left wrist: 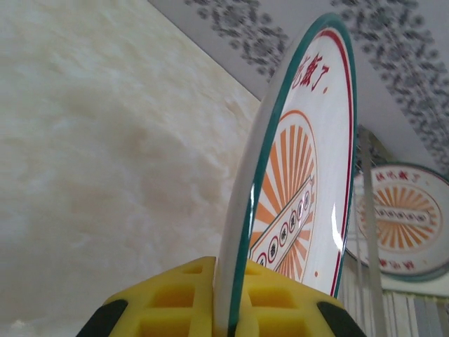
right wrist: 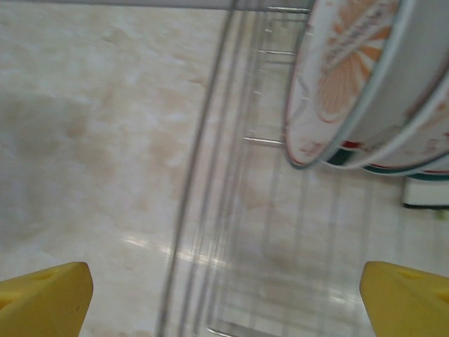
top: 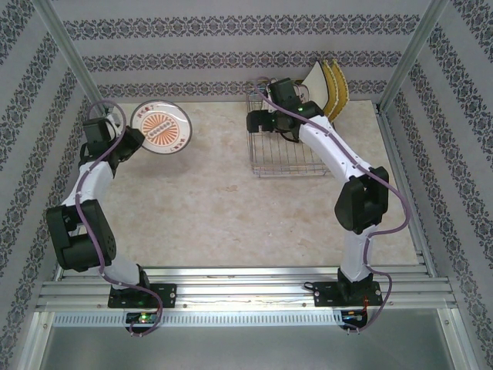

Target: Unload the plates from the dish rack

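Up in the upper left of the overhead view, the left gripper [left wrist: 228, 303] is clamped on the rim of a round sunburst-patterned plate [top: 160, 127], held face up. Right of centre, the right gripper [right wrist: 224, 288] hangs with fingers spread wide over the dish rack [top: 286, 158], where more round plates [right wrist: 351, 84] stand. Yellow square plates [top: 336, 89] lean at its upper-right corner.

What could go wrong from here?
1. The left end effector pinches the round plate by its rim only, face up; it could pivot or slip.
2. The right end effector is open close to the dish rack wires and the tightly packed racked plates; a finger could snag a wire or bump a neighbouring plate.
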`<state>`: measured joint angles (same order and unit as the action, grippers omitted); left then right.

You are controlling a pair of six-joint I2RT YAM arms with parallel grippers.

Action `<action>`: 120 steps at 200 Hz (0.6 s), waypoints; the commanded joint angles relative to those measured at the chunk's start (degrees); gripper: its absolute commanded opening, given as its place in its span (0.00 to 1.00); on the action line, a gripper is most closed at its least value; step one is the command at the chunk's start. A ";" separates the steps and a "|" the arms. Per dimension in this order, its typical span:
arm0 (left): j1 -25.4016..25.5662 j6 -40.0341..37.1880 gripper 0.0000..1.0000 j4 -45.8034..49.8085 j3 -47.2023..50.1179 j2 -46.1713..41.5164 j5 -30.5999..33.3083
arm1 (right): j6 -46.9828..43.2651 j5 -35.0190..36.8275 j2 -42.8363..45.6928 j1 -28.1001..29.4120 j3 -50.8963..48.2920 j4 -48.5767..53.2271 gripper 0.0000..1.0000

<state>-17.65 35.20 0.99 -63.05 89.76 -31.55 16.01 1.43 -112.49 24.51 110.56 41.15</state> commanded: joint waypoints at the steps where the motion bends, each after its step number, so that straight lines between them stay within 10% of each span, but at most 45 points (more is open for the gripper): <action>1: -1.87 4.86 0.00 -9.85 1.05 2.78 2.58 | -4.01 6.71 -0.75 -0.25 3.74 6.08 0.98; 120: -4.59 4.84 0.00 -13.43 -4.17 17.59 8.38 | -4.41 8.81 -6.43 -2.77 11.44 10.86 0.98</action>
<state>-21.56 39.55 -6.55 -63.94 106.41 -23.77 11.97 8.88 -117.67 22.22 118.91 49.93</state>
